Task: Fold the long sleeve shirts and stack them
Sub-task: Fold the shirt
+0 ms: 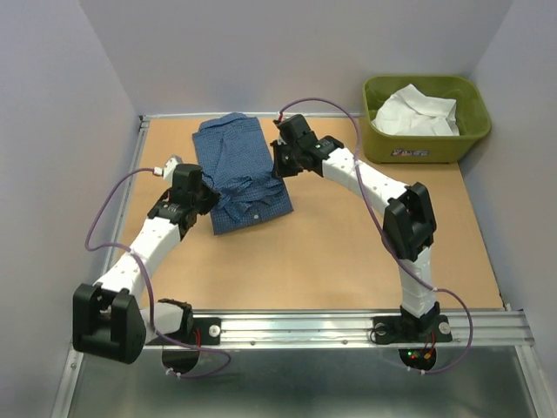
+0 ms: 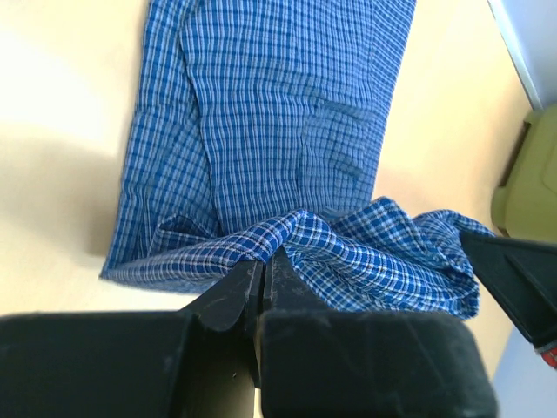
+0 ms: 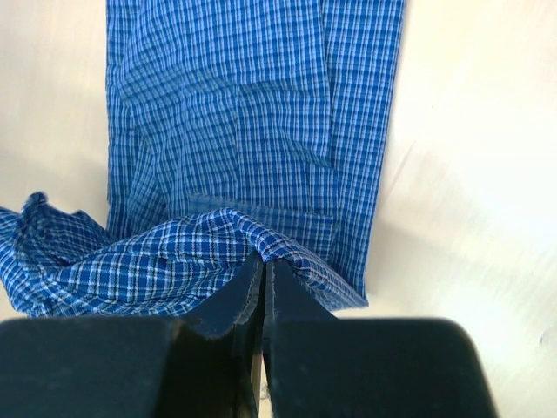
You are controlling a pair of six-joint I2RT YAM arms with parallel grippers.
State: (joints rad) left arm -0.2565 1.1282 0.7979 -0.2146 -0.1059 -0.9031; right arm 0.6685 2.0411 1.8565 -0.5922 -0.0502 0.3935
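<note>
The blue checked shirt [image 1: 239, 170] lies partly folded on the brown table, its far part flat and its near hem lifted in a bunched ridge. My left gripper [image 1: 209, 193] is shut on the ridge's left end; the left wrist view shows its tips [image 2: 264, 257] pinching the blue cloth [image 2: 261, 104]. My right gripper [image 1: 280, 161] is shut on the right end; the right wrist view shows its tips [image 3: 264, 261] pinching a fold of the shirt [image 3: 226, 104]. The white shirt [image 1: 416, 113] lies crumpled in the tub.
The olive-green plastic tub [image 1: 418, 150] stands at the back right corner; its edge shows in the left wrist view [image 2: 531, 183]. Grey walls close in the table on the left, back and right. A metal rail [image 1: 348, 326] runs along the near edge.
</note>
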